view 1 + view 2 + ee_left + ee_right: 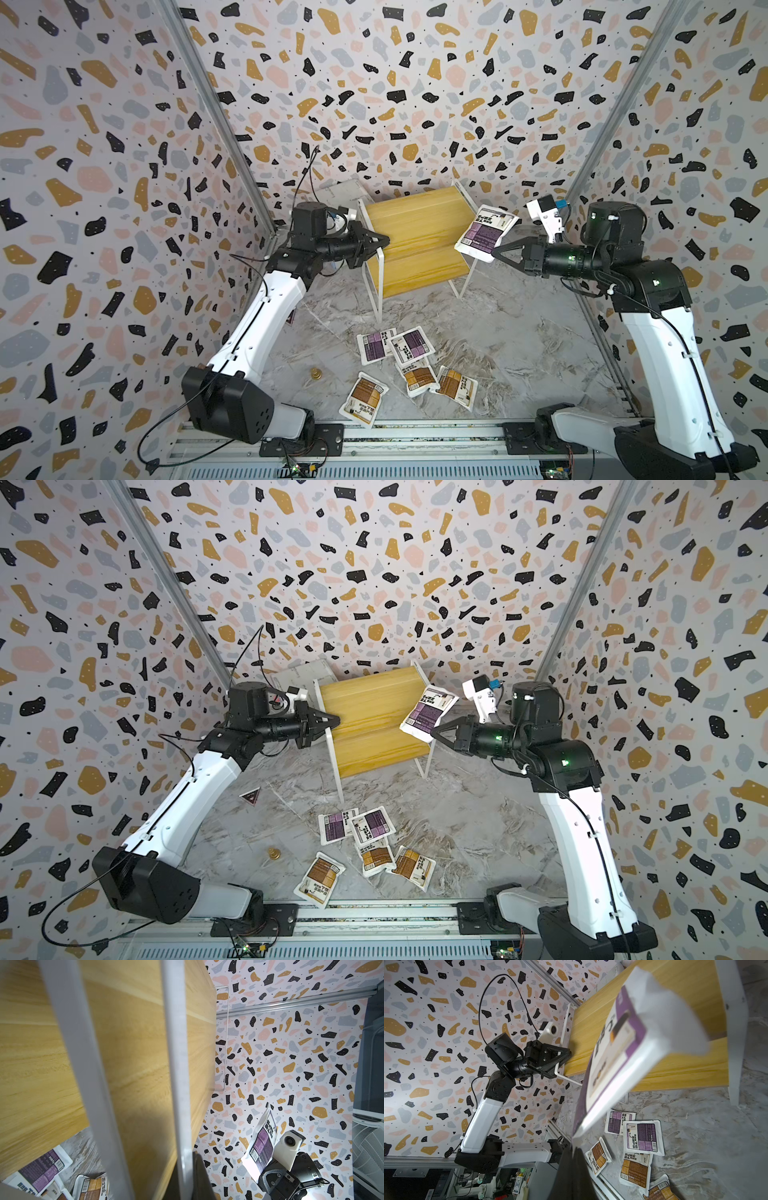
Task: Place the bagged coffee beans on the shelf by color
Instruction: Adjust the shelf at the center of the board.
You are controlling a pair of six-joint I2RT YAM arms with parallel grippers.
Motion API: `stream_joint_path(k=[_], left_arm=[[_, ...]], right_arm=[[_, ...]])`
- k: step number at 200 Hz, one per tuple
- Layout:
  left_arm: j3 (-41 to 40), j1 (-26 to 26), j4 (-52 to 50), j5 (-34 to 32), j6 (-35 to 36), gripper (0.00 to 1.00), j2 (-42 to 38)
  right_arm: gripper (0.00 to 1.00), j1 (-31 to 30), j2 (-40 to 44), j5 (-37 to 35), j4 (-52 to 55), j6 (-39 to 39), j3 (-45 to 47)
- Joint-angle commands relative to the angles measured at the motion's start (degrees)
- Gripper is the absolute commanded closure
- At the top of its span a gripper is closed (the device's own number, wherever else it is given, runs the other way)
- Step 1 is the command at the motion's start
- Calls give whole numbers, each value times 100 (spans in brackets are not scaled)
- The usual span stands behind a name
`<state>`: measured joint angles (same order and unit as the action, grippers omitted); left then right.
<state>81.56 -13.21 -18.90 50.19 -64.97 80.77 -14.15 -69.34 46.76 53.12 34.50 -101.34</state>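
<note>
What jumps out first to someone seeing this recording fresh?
The right end effector holds a flat white pouch with a purple label block aloft by the yellow wood-grain two-tier shelf. The left end effector is clamped on that shelf's white frame. Five more pouches, purple and brown-orange, lie scattered on the grey marble tabletop.

The purple-labelled pouch (pixel 484 232) (pixel 374 347) (pixel 411 345) is counted three times. The brown-labelled pouch (pixel 363 398) (pixel 419 376) (pixel 455 386) is also counted three times. Six pouches are thus counted in all, as shown in both top views.

One shelf (pixel 415 241) is counted, and two yellow boards (pixel 409 210) (pixel 419 266) are counted on it.

Two pincers are counted: the left pincer (pixel 384 240) and the right pincer (pixel 496 252).

One small brass-coloured object (pixel 316 373) and one triangular sticker (pixel 250 796) are counted on the tabletop (pixel 519 332).
</note>
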Motion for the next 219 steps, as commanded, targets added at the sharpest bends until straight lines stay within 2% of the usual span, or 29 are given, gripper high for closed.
stream_joint_path(k=[1,49,108,137,172,192,202,219], left_arm=[[77,-85,1229,649,100,92,-119],[74,-84,2191,844,-784,92,25],[1,-94,2696,981,-1121,91,142],[-133,-94,2560,967,-1094,91,51],[-216,-60,1637,774,-695,91,-138],[-226,0,1119,595,-467,85,-215],[-233,27,933,498,-396,66,-260],[-206,55,555,385,-248,64,-323]], right_arm=[[100,-9,-48,171,-109,20,-308],[100,-9,-169,344,-307,170,-428],[100,-17,-488,697,-795,427,-500],[100,-171,-850,961,-1427,795,-524],[100,-604,-1495,981,-1570,755,-916],[100,-789,-1858,1032,-1444,619,-1211],[100,-854,-2048,1070,-1278,494,-1372],[100,-938,-2343,1143,-919,216,-1662]])
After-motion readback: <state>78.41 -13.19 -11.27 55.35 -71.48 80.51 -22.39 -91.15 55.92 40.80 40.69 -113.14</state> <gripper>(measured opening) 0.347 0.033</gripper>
